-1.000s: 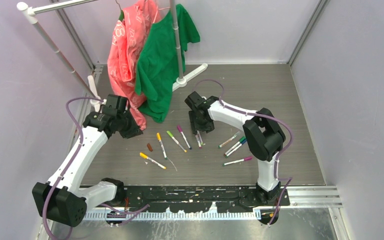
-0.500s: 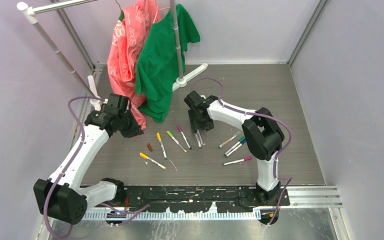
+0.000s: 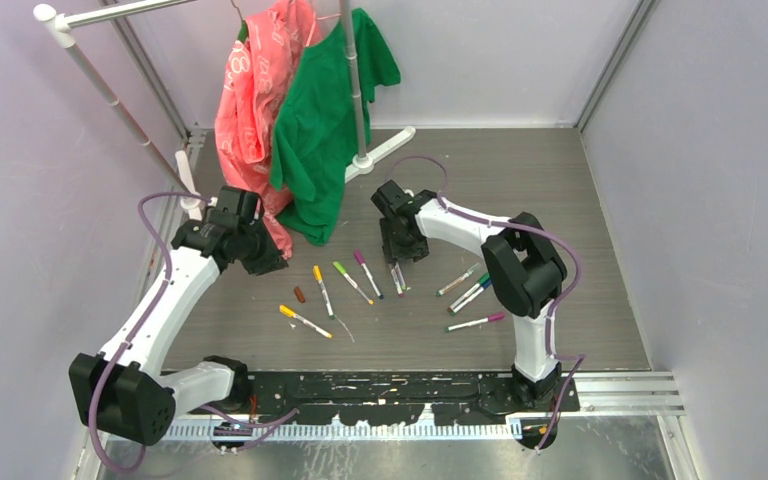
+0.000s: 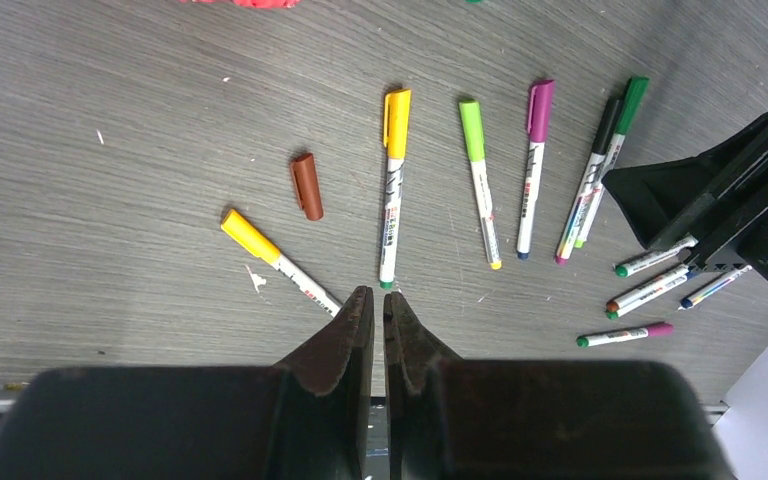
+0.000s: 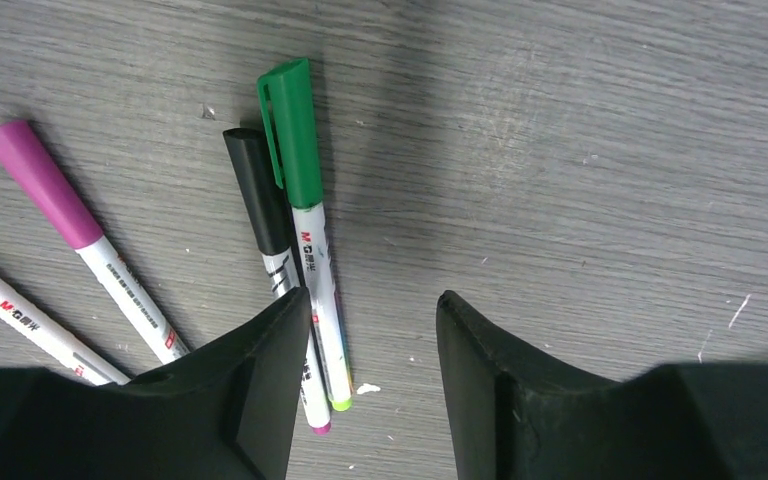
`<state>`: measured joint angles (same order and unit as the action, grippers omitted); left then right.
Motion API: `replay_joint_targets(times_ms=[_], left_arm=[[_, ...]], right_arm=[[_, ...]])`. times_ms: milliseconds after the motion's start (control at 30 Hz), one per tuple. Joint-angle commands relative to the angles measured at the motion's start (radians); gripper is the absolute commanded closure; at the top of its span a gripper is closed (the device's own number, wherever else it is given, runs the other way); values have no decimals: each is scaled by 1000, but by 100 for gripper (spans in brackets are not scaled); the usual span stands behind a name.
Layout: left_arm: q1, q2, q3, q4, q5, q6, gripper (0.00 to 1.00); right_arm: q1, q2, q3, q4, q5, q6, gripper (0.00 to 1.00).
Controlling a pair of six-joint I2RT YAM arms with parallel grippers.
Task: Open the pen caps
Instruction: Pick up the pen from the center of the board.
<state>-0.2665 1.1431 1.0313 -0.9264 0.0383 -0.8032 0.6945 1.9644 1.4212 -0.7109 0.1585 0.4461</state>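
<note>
- Black fingers of the right gripper spread wide, nothing between them, low over the grey wood-grain table, with the left fingertip across the barrels of two pens lying side by side.
- Closest to those fingers: green cap and black cap, touching along their length, both at the far end of their barrels and both on.
- Likely step in hand: settling on one of this pair. Shift a little left so that the chosen barrel sits centred in the gap.
- Close on the white barrel just near of the cap, never on the cap itself, leaving the cap bare for the other arm.
- Beware of trapping both barrels at once; come down square across the pen, or nudge the pair apart first.
- Left gripper pinched almost shut and empty, raised over the left part of the spread, so it needs opening before taking any cap.
- Pull the cap straight along the barrel, away from the holding hand, with no sideways levering.
- Further left: magenta cap, lime cap and yellow cap, all on their pens.
- Brown cap loose on the table, apart from any barrel, so judged already off.
- Red and green shirts hanging at the far left, well apart from the pens.
</note>
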Motion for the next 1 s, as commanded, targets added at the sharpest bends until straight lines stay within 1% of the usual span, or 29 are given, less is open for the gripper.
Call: replay_joint_targets(times_ms=[0,200,267,333,433,633,833,867,967], left_arm=[[-5,1,10,45,4,9,91],[-5,7,3,56,7,3,91],[-7,9,0,60,8,1,91],[-7,13,-3,64,11,1,91],[-7,18,-3,69,12,1,91],[-7,34,-13,107,50,-8,89],[-15,84,-19,175,125,-29,87],[-18,94,-23,194,145,-36,86],[-23,124,-44,295,226,-73,86]], right_arm=[[0,12,4,19,-19,-17,46],[0,21,1,13,-28,-18,46],[0,24,0,7,-27,-18,48],[0,29,-3,-5,-29,-17,55],[3,22,-19,-19,-44,-4,59],[11,-11,-81,-26,-58,20,74],[11,-63,-109,-8,-91,-7,97],[11,-76,-105,-8,-97,-19,98],[11,-119,-80,-14,-119,-40,99]])
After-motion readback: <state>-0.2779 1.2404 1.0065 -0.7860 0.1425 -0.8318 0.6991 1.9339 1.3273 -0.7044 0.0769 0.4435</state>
